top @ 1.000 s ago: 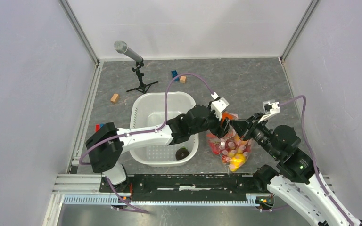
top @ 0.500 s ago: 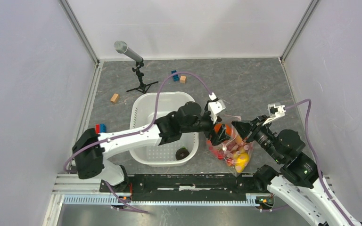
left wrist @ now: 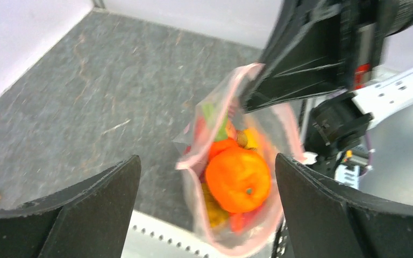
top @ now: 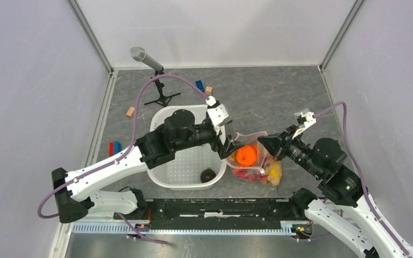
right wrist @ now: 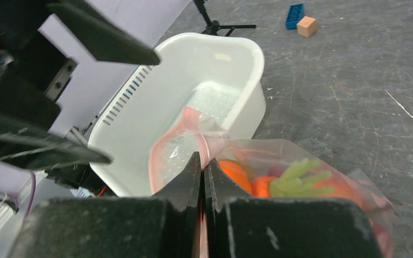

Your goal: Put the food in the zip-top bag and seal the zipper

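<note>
The zip-top bag [top: 258,164] stands on the floor right of the basin with its mouth held open. It holds an orange [top: 246,155] on top, with yellow fruit [top: 273,172] and red pieces below. My right gripper [top: 264,143] is shut on the bag's pink zipper strip [right wrist: 198,141]. The carrot [right wrist: 296,180], with its green top, shows through the plastic. My left gripper [top: 227,146] is open and empty just left of the bag. In its wrist view the gripper [left wrist: 207,161] has its jaws wide apart, and the orange [left wrist: 238,180] lies in the bag [left wrist: 215,239] between them.
The white basin [top: 164,126] stands left of the bag with a dark round item [top: 208,174] inside. A microphone stand [top: 160,88] stands behind it. Blue [top: 199,85] and wooden [top: 130,112] blocks lie on the floor, and more blocks [top: 113,145] near the left wall.
My left gripper has drawn back left from the bag and opened. The orange now lies on top in the bag. My right gripper has kept its hold on the strip.
</note>
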Robot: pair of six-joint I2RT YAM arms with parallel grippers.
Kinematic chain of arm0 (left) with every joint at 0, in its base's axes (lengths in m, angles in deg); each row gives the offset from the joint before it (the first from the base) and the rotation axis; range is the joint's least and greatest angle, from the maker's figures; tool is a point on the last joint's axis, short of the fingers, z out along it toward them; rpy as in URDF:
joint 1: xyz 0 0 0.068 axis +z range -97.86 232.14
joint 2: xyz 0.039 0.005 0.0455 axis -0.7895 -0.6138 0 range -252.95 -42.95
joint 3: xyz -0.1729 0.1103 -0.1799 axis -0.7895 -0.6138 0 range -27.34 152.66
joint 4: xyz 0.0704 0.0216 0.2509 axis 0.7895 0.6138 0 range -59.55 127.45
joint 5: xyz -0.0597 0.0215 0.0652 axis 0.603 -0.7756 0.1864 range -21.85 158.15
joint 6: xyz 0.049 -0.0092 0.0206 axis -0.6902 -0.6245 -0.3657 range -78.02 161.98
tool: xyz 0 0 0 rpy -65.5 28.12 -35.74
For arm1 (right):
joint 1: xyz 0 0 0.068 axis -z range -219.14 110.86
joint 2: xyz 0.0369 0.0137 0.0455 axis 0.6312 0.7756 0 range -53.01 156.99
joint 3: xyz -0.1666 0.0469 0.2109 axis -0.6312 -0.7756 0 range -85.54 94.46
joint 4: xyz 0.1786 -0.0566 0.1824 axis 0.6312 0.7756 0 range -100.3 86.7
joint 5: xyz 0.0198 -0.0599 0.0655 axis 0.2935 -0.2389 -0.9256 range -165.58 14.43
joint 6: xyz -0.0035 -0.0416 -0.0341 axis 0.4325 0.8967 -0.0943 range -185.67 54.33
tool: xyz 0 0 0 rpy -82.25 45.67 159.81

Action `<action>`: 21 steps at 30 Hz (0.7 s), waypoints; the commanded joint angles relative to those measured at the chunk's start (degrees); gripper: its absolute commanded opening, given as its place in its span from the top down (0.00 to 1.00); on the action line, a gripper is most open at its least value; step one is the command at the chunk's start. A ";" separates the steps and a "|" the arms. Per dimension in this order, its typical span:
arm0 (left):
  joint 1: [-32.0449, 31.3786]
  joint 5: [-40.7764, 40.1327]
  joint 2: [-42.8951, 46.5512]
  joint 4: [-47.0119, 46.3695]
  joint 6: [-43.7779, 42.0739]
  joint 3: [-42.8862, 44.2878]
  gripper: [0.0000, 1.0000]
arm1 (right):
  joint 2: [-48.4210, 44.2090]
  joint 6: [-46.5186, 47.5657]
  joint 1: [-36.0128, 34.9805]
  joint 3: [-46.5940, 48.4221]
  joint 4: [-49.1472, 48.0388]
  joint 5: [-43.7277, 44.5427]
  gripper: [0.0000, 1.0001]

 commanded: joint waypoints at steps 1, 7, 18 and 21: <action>3.70 0.06 -3.75 9.17 -5.03 1.50 0.00 | 0.88 3.46 -0.15 3.25 -5.74 -6.32 0.96; 5.07 6.97 -7.86 9.32 -4.23 2.90 0.03 | 1.19 4.46 -0.15 2.98 -5.12 -7.94 0.95; 5.07 2.87 -9.04 6.98 -2.58 4.30 0.69 | 3.17 7.73 -0.15 2.37 -3.73 -8.67 0.94; 5.19 1.38 -9.88 8.56 -2.58 5.39 0.89 | 3.53 8.74 -0.15 1.92 -4.01 -8.08 0.92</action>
